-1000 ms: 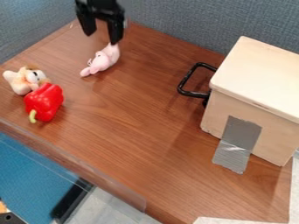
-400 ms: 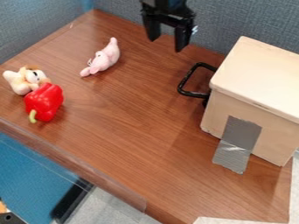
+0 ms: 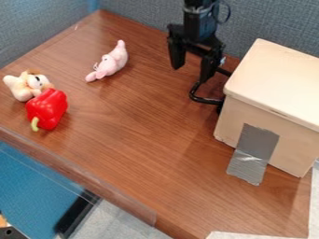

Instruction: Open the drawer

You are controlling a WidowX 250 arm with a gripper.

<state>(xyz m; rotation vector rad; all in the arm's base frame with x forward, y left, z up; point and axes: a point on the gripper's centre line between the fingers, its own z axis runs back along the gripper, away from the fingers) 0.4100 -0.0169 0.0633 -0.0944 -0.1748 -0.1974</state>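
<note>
Black against the brown tabletop (image 3: 137, 135), the drawer handle (image 3: 207, 100) sticks out leftward from the wooden box (image 3: 277, 86), just below and right of the parted, empty gripper (image 3: 190, 73) as I look, its long bar slanting from upper right to lower left.
</note>
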